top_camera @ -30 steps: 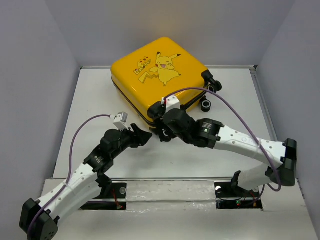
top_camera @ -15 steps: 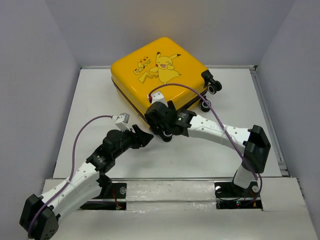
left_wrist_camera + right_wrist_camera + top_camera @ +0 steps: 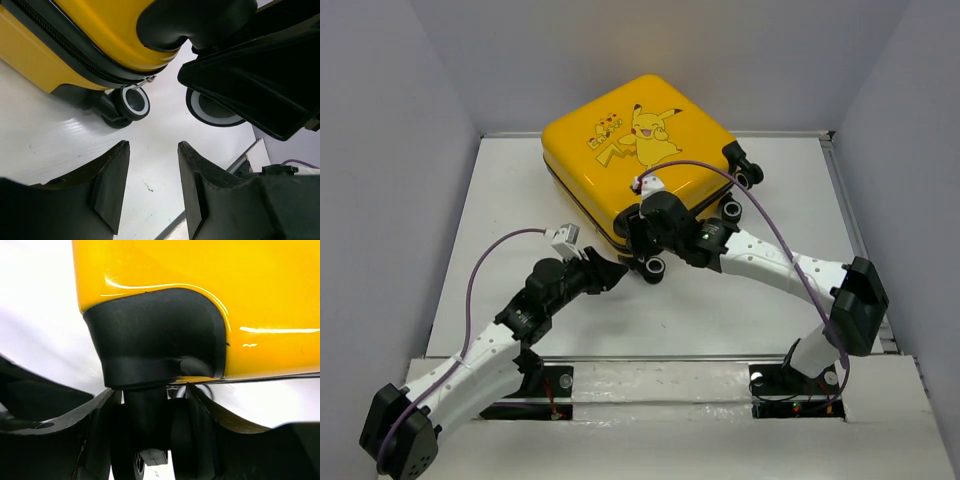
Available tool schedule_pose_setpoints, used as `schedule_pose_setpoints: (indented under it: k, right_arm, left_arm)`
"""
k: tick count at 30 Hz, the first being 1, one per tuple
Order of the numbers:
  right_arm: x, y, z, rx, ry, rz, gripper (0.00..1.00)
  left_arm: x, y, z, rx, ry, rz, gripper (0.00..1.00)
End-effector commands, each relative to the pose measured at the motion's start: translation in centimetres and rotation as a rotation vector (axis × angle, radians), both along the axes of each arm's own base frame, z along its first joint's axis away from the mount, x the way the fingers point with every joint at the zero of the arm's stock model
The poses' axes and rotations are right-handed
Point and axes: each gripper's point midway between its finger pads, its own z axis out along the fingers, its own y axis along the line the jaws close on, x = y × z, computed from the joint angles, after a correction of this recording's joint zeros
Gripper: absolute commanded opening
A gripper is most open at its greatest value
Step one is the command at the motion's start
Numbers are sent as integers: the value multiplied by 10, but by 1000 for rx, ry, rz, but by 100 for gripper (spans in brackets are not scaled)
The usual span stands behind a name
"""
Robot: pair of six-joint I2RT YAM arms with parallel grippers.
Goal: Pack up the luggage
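The yellow luggage (image 3: 635,140) lies flat and closed at the back of the table, cartoon print up. It also shows in the left wrist view (image 3: 75,30) and the right wrist view (image 3: 200,270). My right gripper (image 3: 642,243) is at its near corner. In the right wrist view this gripper (image 3: 150,392) is closed around the black caster leg (image 3: 145,415) under the corner housing. My left gripper (image 3: 610,275) is open and empty just in front of that corner, above bare table (image 3: 152,147). A black-and-white caster wheel (image 3: 135,102) stands ahead of it.
Two more caster wheels (image 3: 750,175) (image 3: 732,210) stick out at the luggage's right side. A zip pull (image 3: 145,81) hangs by the near corner. Grey walls enclose the white table (image 3: 520,200) at the left, back and right.
My right gripper has shifted down and in onto the luggage's near corner, and the right arm's elbow has swung out to the right. The left arm has barely moved.
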Motion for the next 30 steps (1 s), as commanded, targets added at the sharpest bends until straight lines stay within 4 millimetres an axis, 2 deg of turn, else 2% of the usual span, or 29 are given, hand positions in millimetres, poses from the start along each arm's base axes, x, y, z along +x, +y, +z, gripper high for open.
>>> schedule_pose_setpoints:
  k: [1,2,3,4,5,6,7,8,10,12,13,14,16,20,21,26,28,30]
  right_arm:
    - [-29,51,59,461,97,234,7]
    - [-32,61,72,540,102,256,7]
    - [-43,68,75,580,144,313,7]
    - [-46,74,75,616,161,334,7]
    - [-48,82,88,702,172,349,7]
    - [-55,87,92,741,201,380,7]
    - [-56,92,108,831,208,392,7]
    - [-60,93,101,857,234,398,7]
    - [-70,96,115,972,269,444,7]
    - [-74,97,118,1029,300,455,7]
    - [-76,96,134,1107,306,470,7]
    - [-77,97,132,1126,323,468,7]
    - [-79,97,147,1184,332,488,7]
    - [-80,100,162,1225,330,498,7]
    - [-80,100,167,1244,324,500,7]
    - [-81,110,188,1331,338,546,7]
    - [-84,114,200,1366,340,568,7]
    - [-86,121,203,1376,350,583,7]
  left_arm:
    - [8,-1,7,-25,-62,20,51]
    - [9,0,6,-21,-67,32,51]
    - [12,3,7,-22,-77,54,50]
    - [13,4,4,-18,-78,63,49]
    - [14,4,6,-24,-91,70,49]
    - [16,5,6,-25,-98,79,49]
    - [16,5,5,-23,-101,82,48]
    - [18,4,6,-27,-112,87,48]
    - [22,4,3,-10,-121,109,48]
    - [24,3,5,-9,-137,123,48]
    - [26,2,6,-6,-145,126,48]
    - [26,-1,6,-8,-151,126,48]
    - [32,6,3,9,-158,182,49]
    - [40,22,4,7,-177,293,53]
    - [43,25,10,-4,-195,318,54]
    - [46,15,19,-29,-249,314,56]
    - [48,18,17,-20,-251,344,55]
    - [50,18,16,-19,-251,364,55]
